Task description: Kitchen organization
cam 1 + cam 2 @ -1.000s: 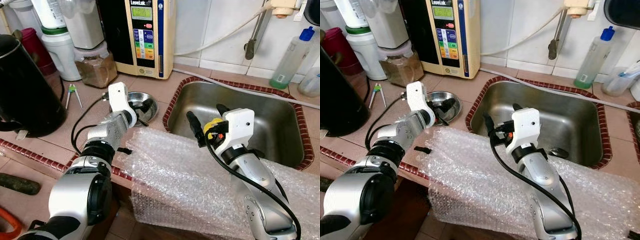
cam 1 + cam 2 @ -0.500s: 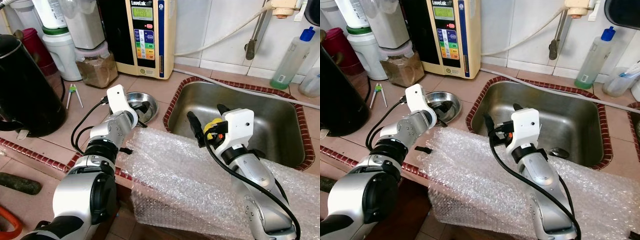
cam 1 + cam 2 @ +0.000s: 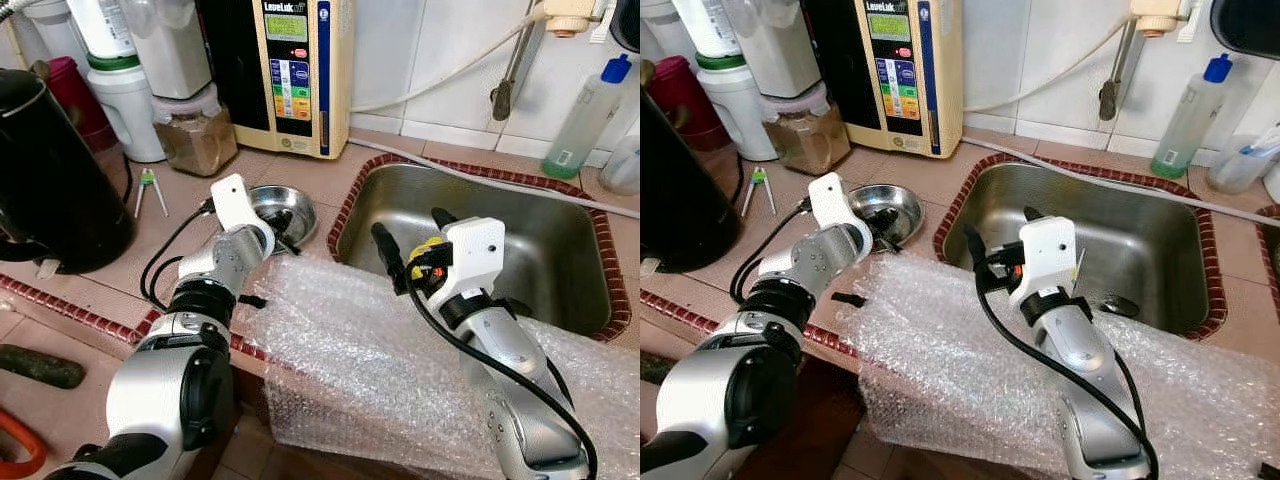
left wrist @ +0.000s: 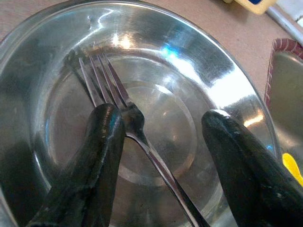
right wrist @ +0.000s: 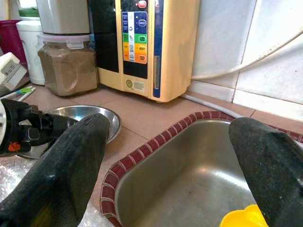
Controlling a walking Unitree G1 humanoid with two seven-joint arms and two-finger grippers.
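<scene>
A small steel bowl point(image 3: 288, 203) sits on the tiled counter just left of the sink point(image 3: 560, 250). A metal fork point(image 4: 124, 111) lies inside it. My left gripper point(image 4: 163, 125) is down in the bowl, open, its fingers astride the fork; one finger point(image 4: 102, 142) touches the fork's neck. My right gripper point(image 3: 410, 235) hovers open over the sink's near left corner, holding nothing. Something yellow point(image 5: 241, 217) lies in the sink below it.
Bubble wrap point(image 3: 370, 350) drapes over the counter's front edge under both arms. A black kettle point(image 3: 50, 170), a jar of brown powder point(image 3: 195, 135) and a water machine point(image 3: 290, 70) stand behind. Small green tongs point(image 3: 148, 188) lie on the counter. A blue-capped bottle point(image 3: 585, 110) stands by the wall.
The view has shifted slightly. My left gripper has stayed at the bowl with only a small shift, and the right arm holds about the same place.
</scene>
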